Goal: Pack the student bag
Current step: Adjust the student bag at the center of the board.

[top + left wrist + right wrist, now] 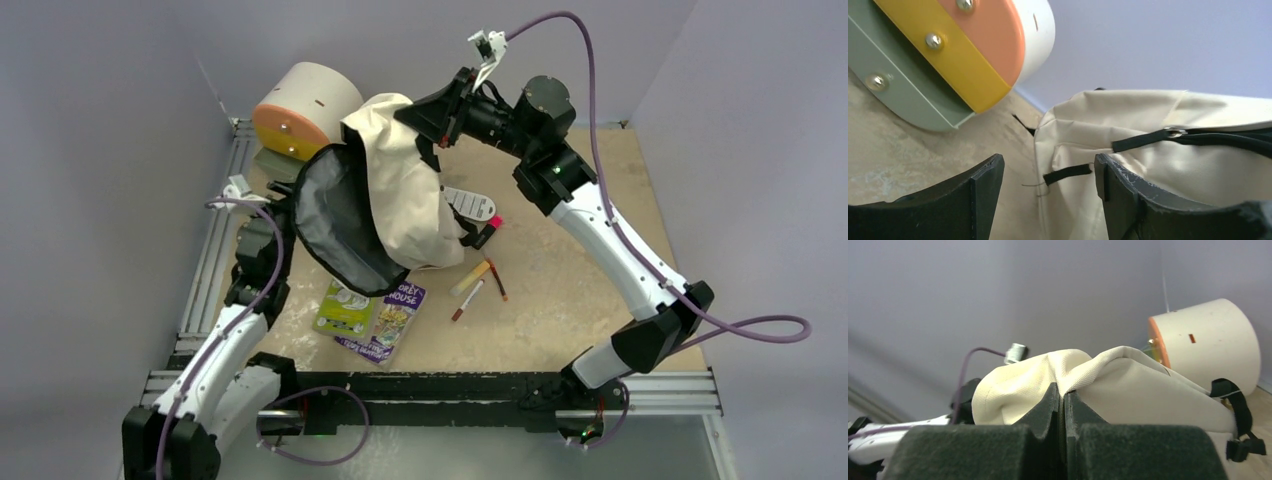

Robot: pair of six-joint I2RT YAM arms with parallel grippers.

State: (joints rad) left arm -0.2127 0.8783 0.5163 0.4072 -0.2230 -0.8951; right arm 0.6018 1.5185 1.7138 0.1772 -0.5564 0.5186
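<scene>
The student bag [405, 190] is a cream fabric backpack, lifted at its top, with its dark grey lined mouth [340, 215] gaping toward the left. My right gripper [425, 115] is shut on a fold of the cream fabric at the bag's top [1064, 390], and the cloth bunches above its fingers. At the bag's left edge my left gripper [292, 188] is open. In the left wrist view a small black tab [1068, 173] of the bag [1148, 125] lies between the spread fingers [1048, 167], and neither finger touches it.
A cream-and-orange cylindrical drawer unit [305, 105] stands behind the bag at the back left. Two booklets [345, 308] [393, 318] lie in front of the bag. Several pens [470, 285] lie right of the booklets, with a pink marker [488, 230] and a white flat item [468, 200] beside the bag.
</scene>
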